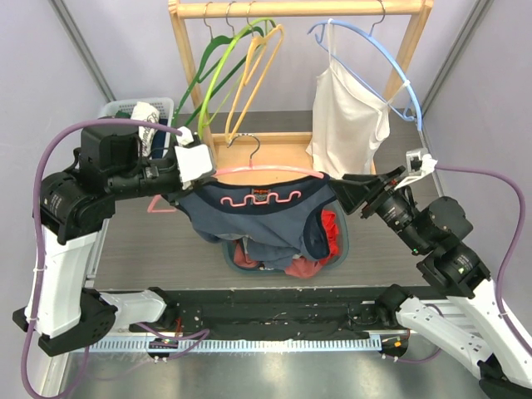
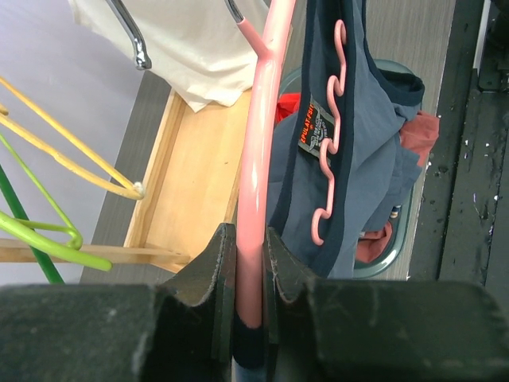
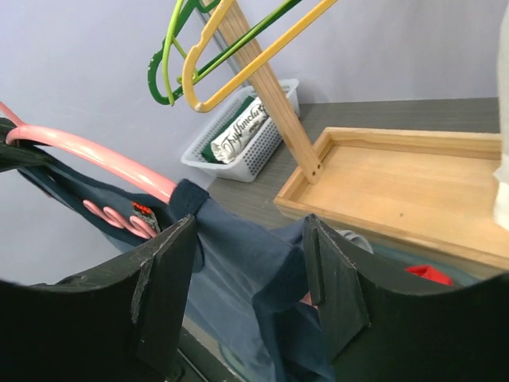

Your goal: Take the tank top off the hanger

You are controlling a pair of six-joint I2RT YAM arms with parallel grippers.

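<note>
From above, a wooden clothes rack (image 1: pixel 299 8) stands at the far side of the table. Four hangers hook on its rail: one dark green hanger (image 1: pixel 197 83), one lime green hanger (image 1: pixel 218 71), one yellow hanger (image 1: pixel 264 71) and one light blue hanger (image 1: pixel 391 62), which carries a white tank top (image 1: pixel 345 116).

A fifth, the pink plastic hanger (image 1: pixel 266 170), is off the rail and held level in front of the rack's base tray. The dark blue tank top (image 1: pixel 249 220) is draped over it. Below it, in front of the rack, sits one round teal basket (image 1: pixel 345 245) of mixed clothes, and the blue top's lower edge hangs into it. To the left of the rack stands one white slatted basket (image 1: pixel 125 108) with one rolled printed cloth (image 1: pixel 148 116) inside.

The left gripper (image 1: pixel 208 166) is at the pink hanger's left end and the right gripper (image 1: pixel 337 184) is at its right end.

In the left wrist view, both fingers press the pink bar from either side with no gap, so this gripper is clamped on the hanger. Beyond them a wavy pink strip (image 2: pixel 334 119) of the hanger lies against the blue fabric, and one orange-and-black label (image 2: pixel 314 127) is just beside it.

In the right wrist view, the two jaws stand apart with a fold of the blue top in the gap. One strap wraps over the pink hanger's end just beside one finger. I cannot tell whether either pad touches the cloth. Behind them are the rack's post and tray, with the dark green, lime green and yellow hangers above.
</note>
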